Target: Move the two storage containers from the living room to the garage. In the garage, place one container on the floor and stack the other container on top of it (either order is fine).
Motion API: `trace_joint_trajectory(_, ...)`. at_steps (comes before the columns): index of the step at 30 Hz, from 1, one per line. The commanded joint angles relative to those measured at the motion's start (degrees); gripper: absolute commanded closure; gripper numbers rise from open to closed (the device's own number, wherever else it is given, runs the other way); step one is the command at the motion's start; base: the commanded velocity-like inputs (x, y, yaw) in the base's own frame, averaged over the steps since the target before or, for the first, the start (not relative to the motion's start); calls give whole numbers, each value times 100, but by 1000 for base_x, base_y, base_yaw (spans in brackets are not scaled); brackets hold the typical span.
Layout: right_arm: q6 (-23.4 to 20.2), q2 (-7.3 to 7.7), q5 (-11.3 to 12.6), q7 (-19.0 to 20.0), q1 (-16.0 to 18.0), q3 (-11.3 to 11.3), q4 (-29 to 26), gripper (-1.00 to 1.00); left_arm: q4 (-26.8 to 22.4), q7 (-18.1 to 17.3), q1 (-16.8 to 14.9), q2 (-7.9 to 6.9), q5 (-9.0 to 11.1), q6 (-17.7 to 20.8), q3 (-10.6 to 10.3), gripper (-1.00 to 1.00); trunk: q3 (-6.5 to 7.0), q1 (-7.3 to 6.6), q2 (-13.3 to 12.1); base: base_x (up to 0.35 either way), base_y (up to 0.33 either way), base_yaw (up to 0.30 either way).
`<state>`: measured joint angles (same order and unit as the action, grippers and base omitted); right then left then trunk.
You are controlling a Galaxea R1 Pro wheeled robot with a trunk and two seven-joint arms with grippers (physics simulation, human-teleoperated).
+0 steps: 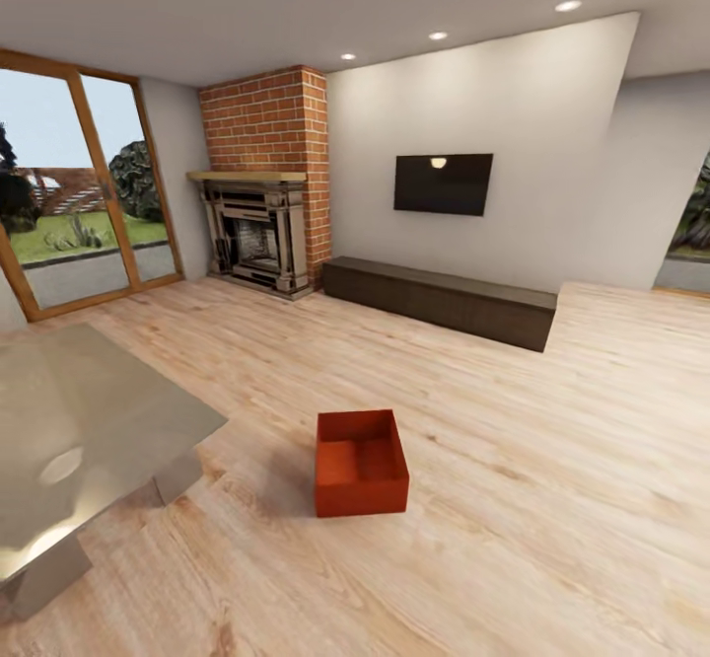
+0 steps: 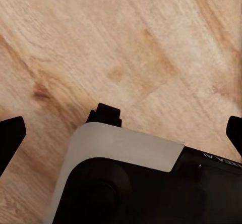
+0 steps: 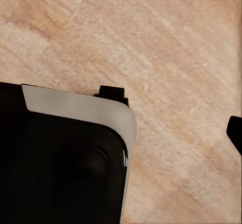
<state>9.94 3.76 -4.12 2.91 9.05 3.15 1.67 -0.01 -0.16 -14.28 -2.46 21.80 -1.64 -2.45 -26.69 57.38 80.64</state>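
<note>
The low grey table (image 1: 89, 430) stands just left of the storage container (image 1: 361, 463), which rests upright and open-topped on the light wood plank floor (image 1: 513, 499) of the living room, well in front of the brick fireplace (image 1: 261, 183) and the dark bench (image 1: 444, 300) under the wall TV (image 1: 443, 183). One container is in sight.

Left gripper (image 2: 121, 133): fingers spread wide, holding nothing, above the planks. Right gripper (image 3: 171, 118): one fingertip edge is visible; it is spread wide, holding nothing.

Risks: the base may clip the table corner on approach; thin walls may flex or slip under an uneven two-arm grasp.
</note>
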Motion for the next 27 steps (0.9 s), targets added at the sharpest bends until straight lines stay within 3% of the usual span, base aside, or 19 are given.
trace_joint_trajectory(1, 34, 2, -27, 2, 8, 27, 18, -100, 6, -2, -5, 0, 40, -17, -27, -100, -6, 3, 3, 290, -140, 267)
trace_joint_trajectory(11, 25, -11, -27, 11, 7, 19, 18, -100, 7, -3, -5, 0, 35, -11, -27, -100, -6, 3, 3, 291, -133, 46)
trace_joint_trajectory(27, 34, -13, -36, 16, 7, 27, 18, -100, 9, -3, -5, 0, 35, -11, -27, -100, -6, 3, 3, 312, -8, 0)
